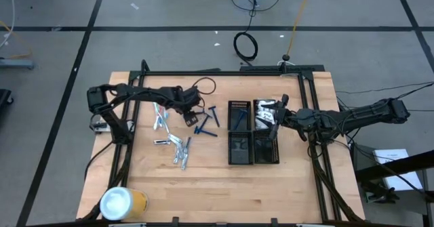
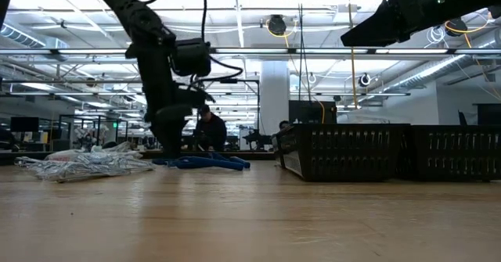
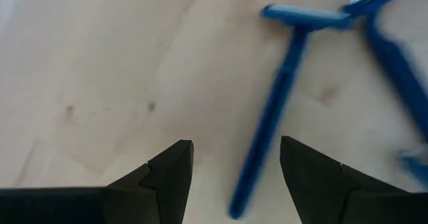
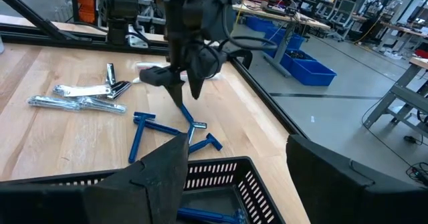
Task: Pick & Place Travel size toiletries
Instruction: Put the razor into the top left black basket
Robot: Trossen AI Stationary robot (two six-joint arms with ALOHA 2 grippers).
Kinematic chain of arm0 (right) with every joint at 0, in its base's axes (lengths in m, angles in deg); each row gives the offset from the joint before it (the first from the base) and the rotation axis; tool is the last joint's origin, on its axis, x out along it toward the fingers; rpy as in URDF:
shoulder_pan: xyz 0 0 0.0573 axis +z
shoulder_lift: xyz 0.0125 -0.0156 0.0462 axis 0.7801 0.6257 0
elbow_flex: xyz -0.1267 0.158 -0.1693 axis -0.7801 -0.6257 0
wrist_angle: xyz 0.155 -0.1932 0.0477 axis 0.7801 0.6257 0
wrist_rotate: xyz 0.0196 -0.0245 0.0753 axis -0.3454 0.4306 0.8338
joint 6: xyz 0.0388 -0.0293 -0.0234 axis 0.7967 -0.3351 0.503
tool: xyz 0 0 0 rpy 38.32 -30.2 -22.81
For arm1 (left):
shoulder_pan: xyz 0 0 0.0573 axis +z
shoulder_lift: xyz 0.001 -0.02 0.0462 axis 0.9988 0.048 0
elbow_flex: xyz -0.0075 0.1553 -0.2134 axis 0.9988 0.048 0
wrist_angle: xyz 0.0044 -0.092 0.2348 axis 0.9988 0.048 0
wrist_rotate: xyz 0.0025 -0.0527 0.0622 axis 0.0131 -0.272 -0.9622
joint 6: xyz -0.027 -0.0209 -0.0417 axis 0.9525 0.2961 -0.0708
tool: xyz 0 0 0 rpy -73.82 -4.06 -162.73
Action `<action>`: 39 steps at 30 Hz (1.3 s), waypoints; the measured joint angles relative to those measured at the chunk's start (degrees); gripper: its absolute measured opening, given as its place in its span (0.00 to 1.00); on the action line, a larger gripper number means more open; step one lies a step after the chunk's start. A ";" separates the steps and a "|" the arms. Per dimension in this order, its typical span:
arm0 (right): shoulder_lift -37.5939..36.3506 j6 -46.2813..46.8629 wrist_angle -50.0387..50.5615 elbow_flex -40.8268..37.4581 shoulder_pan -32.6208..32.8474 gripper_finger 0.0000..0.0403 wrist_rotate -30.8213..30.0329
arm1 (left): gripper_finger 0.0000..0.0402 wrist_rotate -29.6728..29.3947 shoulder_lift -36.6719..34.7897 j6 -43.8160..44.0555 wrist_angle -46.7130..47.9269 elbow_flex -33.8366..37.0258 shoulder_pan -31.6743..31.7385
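The travel size toiletries are seen spread over the middle of the worktop [image 1: 203, 186]: blue razors [image 1: 207, 122] lie near the centre, just beside the black gridded trays [image 1: 253, 133], and silvery tubes and sachets [image 1: 178, 149] lie further toward the left edge, with slim pieces [image 1: 160, 116] behind them. Another blue item is visible inside one tray compartment in the right wrist view.

The left gripper [image 1: 191, 117] is lowered over the razors, its fingers [image 3: 167, 177] spread with a clear gap between them. One blue razor [image 3: 277, 103] is seen on the bare wood, its handle end lying in that gap without being touched by either finger.

The right gripper [image 1: 277, 122] is held above the trays toward the right edge, its fingers [image 4: 160, 170] parted and nothing between them.

A yellow cylinder with a white lid [image 1: 122, 203] stands at the front left corner of the worktop.
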 joint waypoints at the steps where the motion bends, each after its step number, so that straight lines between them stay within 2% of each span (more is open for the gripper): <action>1: -0.01 0.02 0.00 0.00 0.00 0.59 0.01 | 0.54 -0.07 0.00 -0.14 -0.60 0.68 0.17; 10: 0.00 0.02 -0.02 0.00 0.02 0.59 0.01 | 0.54 2.91 -0.04 -0.53 -1.24 3.03 0.60; 18: 0.00 0.12 -0.07 0.00 0.00 0.59 0.01 | 0.54 5.21 1.54 -6.55 -3.85 2.99 0.65; 22: 0.00 0.83 -0.07 0.00 0.02 0.59 0.03 | 0.54 8.92 3.09 -5.88 -4.56 2.94 1.24; 25: 0.00 0.83 -0.07 0.00 0.01 0.59 0.01 | 0.53 9.46 3.99 -5.25 -4.55 2.89 1.16; 30: -0.02 0.83 -0.04 0.00 0.01 0.59 0.02 | 0.41 9.38 4.29 -4.99 -4.67 2.88 0.91; 39: -0.02 0.85 -0.04 0.00 0.01 0.59 0.02 | 0.04 9.82 4.33 -4.60 -5.04 2.92 0.89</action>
